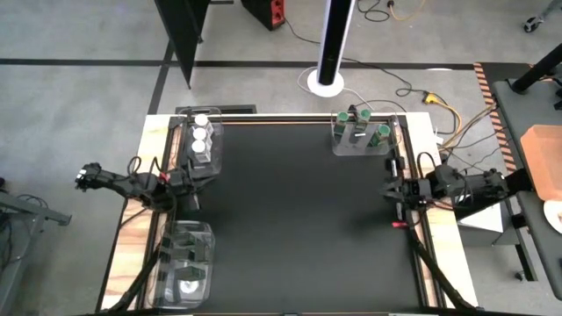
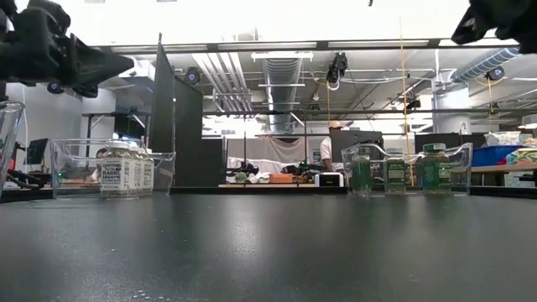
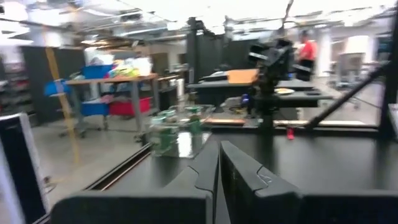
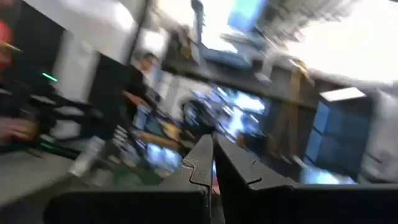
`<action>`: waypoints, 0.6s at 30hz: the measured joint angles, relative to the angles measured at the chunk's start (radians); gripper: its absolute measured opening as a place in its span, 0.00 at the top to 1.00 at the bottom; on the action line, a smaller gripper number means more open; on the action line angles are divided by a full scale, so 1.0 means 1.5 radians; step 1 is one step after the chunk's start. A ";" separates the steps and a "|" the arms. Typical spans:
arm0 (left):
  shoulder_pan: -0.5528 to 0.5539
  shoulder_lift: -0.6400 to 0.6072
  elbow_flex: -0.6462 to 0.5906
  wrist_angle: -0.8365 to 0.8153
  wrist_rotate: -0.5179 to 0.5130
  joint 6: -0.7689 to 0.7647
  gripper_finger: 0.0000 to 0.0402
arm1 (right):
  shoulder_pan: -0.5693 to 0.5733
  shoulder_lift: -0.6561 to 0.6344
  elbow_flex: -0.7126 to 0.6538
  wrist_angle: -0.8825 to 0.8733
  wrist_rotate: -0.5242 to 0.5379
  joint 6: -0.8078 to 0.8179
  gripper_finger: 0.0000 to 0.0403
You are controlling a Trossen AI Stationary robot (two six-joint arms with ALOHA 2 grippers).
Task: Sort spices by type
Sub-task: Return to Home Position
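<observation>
High view: my left gripper [image 1: 195,178] sat at the table's [image 1: 299,228] left edge, just beside the near end of the top-left tray [image 1: 217,140], carrying nothing. My right gripper [image 1: 392,190] sat at the right edge, near the top-right tray [image 1: 344,149], also carrying nothing. The white-lid jars [image 1: 200,134] stood in a row in the top-left tray, the green-lid jars [image 1: 360,133] were grouped in the top-right tray, and the dark cans [image 1: 184,254] were in the bottom-left tray [image 1: 208,235]. I couldn't make out a pale round item in that tray. No jars were loose on the table. Low view: both jar groups stood upright inside their trays, well apart, and both arms were raised off the surface. Left wrist view: my fingers [image 3: 249,186] were pressed together with nothing between them. The green-lid jars and the right arm [image 3: 270,59] showed across the table, with a person [image 3: 306,45] far behind. Right wrist view: fingers [image 4: 198,168] were closed and empty, the view was badly smeared, and a person showed in the room. Sorting looked done, with only the retract to home left. Main risk: the left gripper was raised clear of the top-left tray, but a low or sideways pull could clip its wall and tip the white-lid jars. The same applied to the right gripper, if it swung toward the green-lid jars.
</observation>
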 joint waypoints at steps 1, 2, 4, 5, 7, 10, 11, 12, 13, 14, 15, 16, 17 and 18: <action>0.000 0.001 0.000 0.000 -0.015 -0.005 1.00 | -0.001 0.000 -0.004 -0.004 0.020 0.000 0.98; 0.000 0.003 0.000 0.000 -0.028 -0.011 1.00 | -0.001 0.000 -0.007 -0.013 0.048 0.002 0.98; 0.000 0.007 0.000 0.000 -0.042 -0.015 1.00 | -0.001 0.001 -0.007 -0.045 0.107 -0.001 0.98; 0.000 0.009 0.000 0.000 -0.043 -0.015 1.00 | -0.001 0.004 -0.007 -0.059 0.135 -0.002 0.98; 0.000 0.014 0.000 0.000 -0.043 -0.014 1.00 | -0.001 0.010 -0.007 -0.070 0.172 -0.002 0.98; 0.000 0.020 0.000 0.000 -0.043 -0.015 1.00 | -0.001 0.018 -0.007 -0.070 0.181 0.010 0.97; 0.000 0.022 0.000 0.000 -0.043 -0.015 1.00 | -0.001 0.019 -0.007 -0.078 0.181 0.023 0.97; 0.000 0.024 0.000 0.000 -0.043 -0.015 1.00 | -0.001 0.021 -0.007 -0.091 0.181 0.035 0.97; 0.000 0.026 0.000 0.000 -0.043 -0.015 1.00 | -0.001 0.023 -0.007 -0.103 0.181 0.045 0.97; 0.000 0.028 0.000 0.000 -0.043 -0.015 1.00 | -0.001 0.023 -0.007 -0.112 0.181 0.055 0.97; 0.000 0.030 0.000 0.000 -0.043 -0.015 1.00 | -0.001 0.023 -0.007 -0.120 0.181 0.061 0.97; 0.000 0.032 0.000 0.000 -0.043 -0.015 1.00 | -0.001 0.023 -0.007 -0.129 0.181 0.069 0.97; 0.000 0.033 0.000 0.000 -0.043 -0.015 1.00 | -0.001 0.022 -0.007 -0.135 0.181 0.075 0.97; 0.000 0.035 0.000 0.000 -0.043 -0.015 1.00 | -0.001 0.022 -0.007 -0.140 0.181 0.079 0.97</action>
